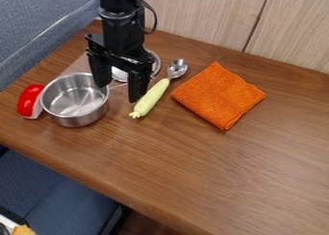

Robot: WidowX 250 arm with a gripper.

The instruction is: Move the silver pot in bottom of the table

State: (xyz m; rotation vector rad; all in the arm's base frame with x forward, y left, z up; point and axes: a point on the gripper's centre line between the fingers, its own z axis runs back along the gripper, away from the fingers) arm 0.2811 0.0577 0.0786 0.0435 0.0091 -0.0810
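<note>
- One silver pot [76, 100] upright on the desk [225, 171], toward its left end, between left edge and near edge. Open top, shiny inside.
- One black claw [118, 94] hanging over the desk from a black arm [122, 24], toward the far left corner. Fingers wide apart: one overlapping the pot's right rim in view, one farther right, beside the spoon. Cannot tell about contact with the rim.
- One red thing [30, 100] with a pale underside, just left of the pot, close to the desk's left edge. Cannot tell exactly what.
- One round silver thing [154, 61] behind the claw, partly hidden, toward the far left corner. Possibly a lid.
- One spoon [178, 67] right of the claw, shiny bowl toward the far edge, pale yellow-green handle [151, 98] slanting down-left toward the near edge.
- One orange cloth [218, 95], folded, flat, right of the spoon and just apart from it, nearer the far edge than the near edge.
- Pale wood panel [199, 17] behind the far edge. Blue padded surface [38, 27] along the left edge.
- More blue upholstery [61, 198] below the near edge.
</note>
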